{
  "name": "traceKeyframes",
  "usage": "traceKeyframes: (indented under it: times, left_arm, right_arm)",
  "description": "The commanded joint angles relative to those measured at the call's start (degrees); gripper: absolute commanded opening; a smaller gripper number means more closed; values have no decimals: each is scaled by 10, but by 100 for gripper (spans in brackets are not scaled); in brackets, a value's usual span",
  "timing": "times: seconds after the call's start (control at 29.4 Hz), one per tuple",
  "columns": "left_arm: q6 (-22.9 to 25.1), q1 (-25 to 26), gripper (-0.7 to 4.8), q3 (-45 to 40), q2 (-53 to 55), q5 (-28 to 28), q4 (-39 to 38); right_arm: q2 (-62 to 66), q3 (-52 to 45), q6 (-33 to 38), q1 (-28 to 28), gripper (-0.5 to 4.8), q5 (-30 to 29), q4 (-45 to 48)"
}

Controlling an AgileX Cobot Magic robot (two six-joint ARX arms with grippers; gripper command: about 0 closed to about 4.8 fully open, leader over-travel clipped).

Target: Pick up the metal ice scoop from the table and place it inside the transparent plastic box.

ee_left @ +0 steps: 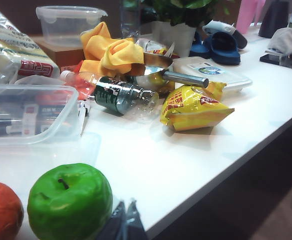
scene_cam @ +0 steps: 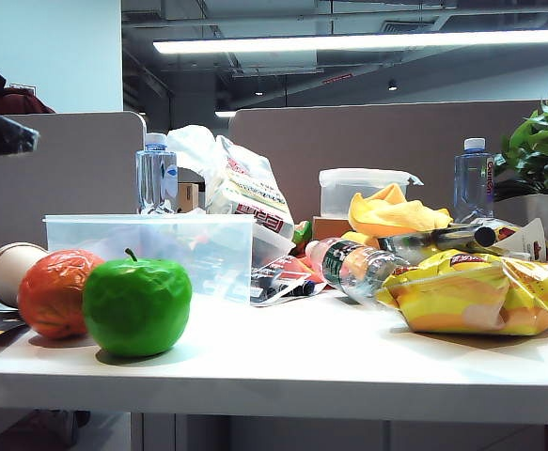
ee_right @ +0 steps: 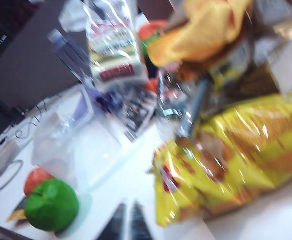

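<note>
The metal ice scoop [ee_left: 172,74] lies in the clutter toward the far side of the table [ee_left: 186,165], its bowl tucked under the yellow cloth [ee_left: 110,52] and resting against a tipped clear bottle with a dark green label [ee_left: 118,95]; its straight handle sticks out level, with its free end over the yellow snack bag [ee_left: 193,107], so we read its long axis as running roughly across the left wrist view. The left gripper [ee_left: 121,222] shows only as two dark fingertips close together beside the green apple [ee_left: 69,202], holding nothing and touching nothing we can make out. The right gripper [ee_right: 127,222] is likewise two dark tips nearly together, empty, hanging over bare tabletop near the big yellow bag in a blurred frame. The transparent plastic box [scene_cam: 151,249] sits behind the apple and the orange fruit [scene_cam: 55,291], well apart from the scoop. Writing is hard to read: red Chinese characters on the yellow bag, red print on the white bag [scene_cam: 250,197], and a vertical red label on the upright water bottle [scene_cam: 474,183] that we cannot make out.
</note>
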Motion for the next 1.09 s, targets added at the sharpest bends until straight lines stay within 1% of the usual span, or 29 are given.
traceKeyframes:
  times: [0.03, 0.1, 0.14, 0.17, 0.2, 0.24, 0.27, 0.31, 0.34, 0.37, 0.44, 0.54, 0.65, 0.75, 0.85, 0.95, 1.02, 1.09]
  left_arm:
    - [2, 0, -5, 2, 3, 0, 6]
    - [2, 0, -5, 2, 3, 0, 6]
    - [2, 0, -5, 2, 3, 0, 6]
    - [2, 0, -5, 2, 3, 0, 6]
    - [2, 0, -5, 2, 3, 0, 6]
    - [2, 0, -5, 2, 3, 0, 6]
    - [2, 0, -5, 2, 3, 0, 6]
    - [2, 0, -5, 2, 3, 0, 6]
    - [2, 0, -5, 2, 3, 0, 6]
    - [2, 0, -5, 2, 4, 0, 6]
    - [2, 0, -5, 2, 3, 0, 6]
    - [2, 0, -5, 2, 4, 0, 6]
    - [2, 0, -5, 2, 3, 0, 6]
    - [2, 0, -5, 1, 4, 0, 6]
    - [2, 0, -5, 2, 4, 0, 6]
    - [2, 0, -5, 2, 3, 0, 6]
    - [2, 0, -5, 2, 3, 0, 6]
    - [2, 0, -5, 2, 3, 0, 6]
  right_arm:
    - [24, 44, -17, 0, 180, 8, -32]
    - [68, 76, -52, 0, 183, 11, -40]
    - [95, 93, -63, 0, 201, 13, -40]
    - [119, 107, -67, 0, 230, 16, -40]
    - [147, 123, -75, 0, 272, 19, -40]
    - [220, 163, -95, 0, 336, 18, -40]
    - [254, 182, -103, 0, 347, 17, -41]
    - [340, 233, -120, 0, 383, 12, -45]
    - [378, 259, -124, 1, 387, 11, -53]
    - [464, 324, -140, 1, 392, 12, -83]
    - [551, 400, -154, 1, 392, 12, -138]
    - [684, 537, -192, 3, 391, 12, -267]
    - [796, 658, -229, 17, 391, 17, -381]
    - [889, 762, -256, 35, 391, 33, -472]
    - [959, 841, -271, 52, 391, 69, -539]
    - [1020, 901, -283, 72, 390, 97, -574]
    - [1041, 916, -290, 77, 388, 104, -582]
    - [1060, 924, -292, 83, 388, 125, -586]
